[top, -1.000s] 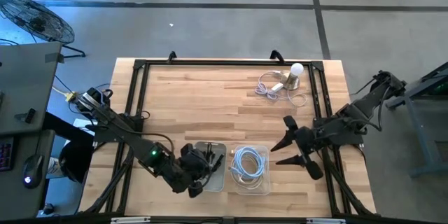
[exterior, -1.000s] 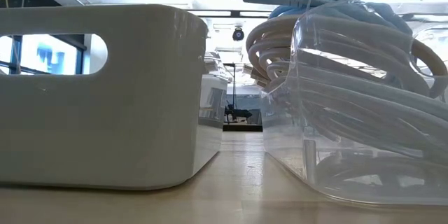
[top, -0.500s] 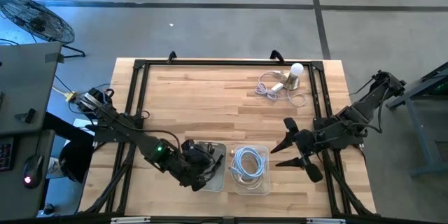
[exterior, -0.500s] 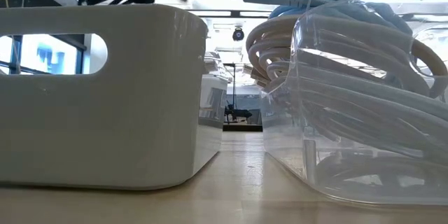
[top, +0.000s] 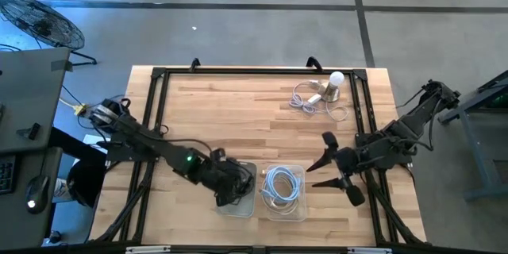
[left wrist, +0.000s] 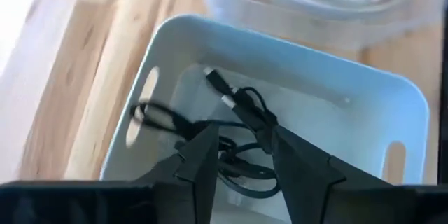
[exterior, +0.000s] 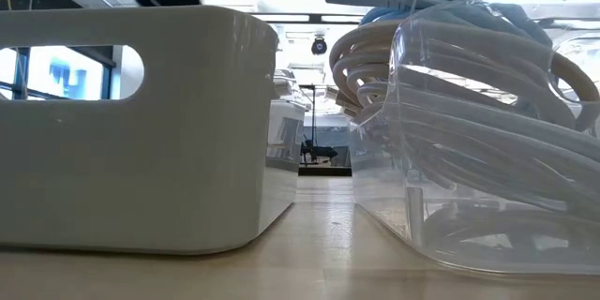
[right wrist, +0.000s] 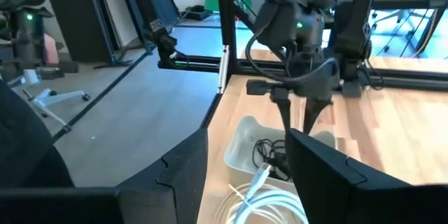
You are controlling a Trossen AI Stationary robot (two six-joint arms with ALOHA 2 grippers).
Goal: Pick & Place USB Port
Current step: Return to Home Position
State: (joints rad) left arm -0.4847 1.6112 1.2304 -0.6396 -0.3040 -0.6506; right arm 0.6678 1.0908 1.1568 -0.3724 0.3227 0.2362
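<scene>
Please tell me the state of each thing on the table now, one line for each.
Gray bin: upright, black cable inside.
Black cable: loose, lying in the gray bin.
Clear bin: upright, full of coiled cables.
Left gripper: fingers open, empty, over the gray bin.
Right gripper: fingers open, empty, over the right side of the table.
Light bulb: standing upright on the table's far side.

Floor [top: 254, 32]: grey concrete, dark seams, all around the surface [top: 230, 119].
Fan [top: 40, 20]: wire-caged, on the floor beyond the surface's far left corner.
Desk [top: 24, 87]: grey, beside the surface's left edge.
</scene>
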